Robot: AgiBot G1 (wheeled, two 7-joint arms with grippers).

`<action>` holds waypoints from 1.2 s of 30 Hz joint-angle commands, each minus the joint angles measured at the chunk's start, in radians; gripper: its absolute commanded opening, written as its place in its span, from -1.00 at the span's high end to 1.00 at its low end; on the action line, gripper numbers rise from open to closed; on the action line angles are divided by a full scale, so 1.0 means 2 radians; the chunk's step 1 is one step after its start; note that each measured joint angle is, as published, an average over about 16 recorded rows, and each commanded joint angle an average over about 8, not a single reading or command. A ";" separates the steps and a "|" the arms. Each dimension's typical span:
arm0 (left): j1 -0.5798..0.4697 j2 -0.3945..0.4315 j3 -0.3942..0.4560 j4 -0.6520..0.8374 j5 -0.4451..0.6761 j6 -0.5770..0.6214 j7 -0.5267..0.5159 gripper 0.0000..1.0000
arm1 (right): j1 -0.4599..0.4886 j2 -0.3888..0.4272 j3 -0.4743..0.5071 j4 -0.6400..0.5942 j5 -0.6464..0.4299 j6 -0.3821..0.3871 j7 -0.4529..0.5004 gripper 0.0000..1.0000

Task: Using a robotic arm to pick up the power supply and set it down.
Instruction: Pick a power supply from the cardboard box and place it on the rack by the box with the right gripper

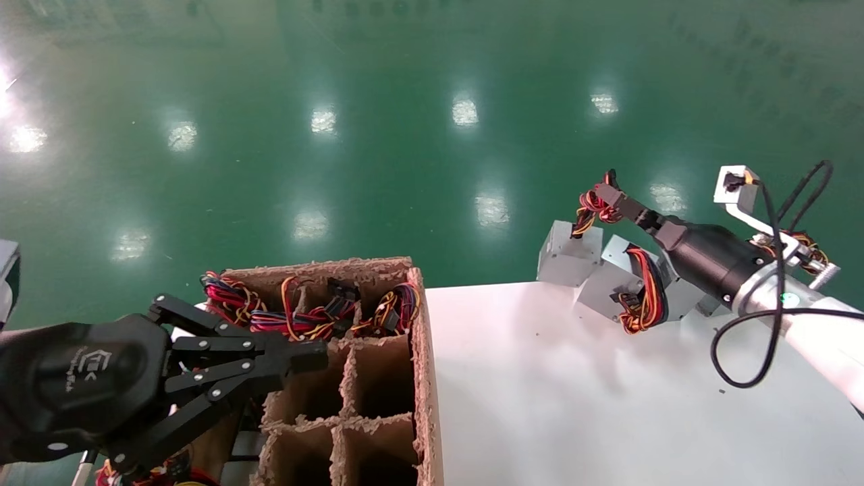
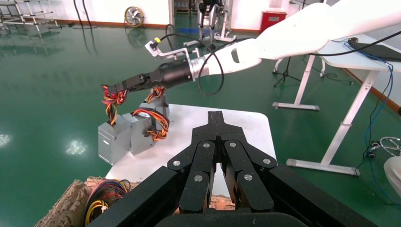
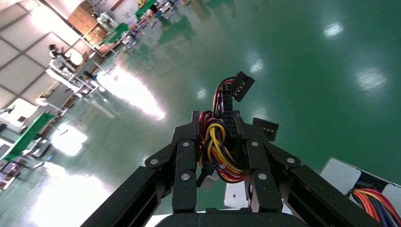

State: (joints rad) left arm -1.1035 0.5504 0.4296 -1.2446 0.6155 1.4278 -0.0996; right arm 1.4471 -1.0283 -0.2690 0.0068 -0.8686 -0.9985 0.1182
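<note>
My right arm, the white robotic arm [image 1: 813, 327], reaches over the far edge of the white table [image 1: 574, 405]. Its right gripper [image 1: 605, 196] [image 3: 218, 124] is shut on the red, yellow and black wire bundle [image 3: 215, 151] of a silver-grey power supply [image 1: 569, 258] [image 2: 112, 140]. That box is below the claw at the table's far edge, its wires drawn upward. I cannot tell whether it rests on the table. A second power supply [image 1: 624, 280] [image 2: 141, 135] leans right beside it. My left gripper [image 1: 316, 356] [image 2: 216, 116] is shut on nothing, parked above the carton.
A brown cardboard carton [image 1: 422, 378] with divider cells stands on the table's left side. Its far cells hold more coloured wire bundles [image 1: 304, 318]. Beyond the table lies green floor [image 1: 405, 148]. Other white tables [image 2: 331, 109] stand off to the side.
</note>
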 commanded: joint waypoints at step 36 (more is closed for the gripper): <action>0.000 0.000 0.000 0.000 0.000 0.000 0.000 1.00 | 0.007 0.036 -0.019 -0.003 -0.027 -0.021 0.026 1.00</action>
State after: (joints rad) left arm -1.1035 0.5504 0.4297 -1.2446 0.6154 1.4278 -0.0996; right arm 1.4591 -0.9571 -0.3077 -0.0008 -0.9232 -1.0406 0.1717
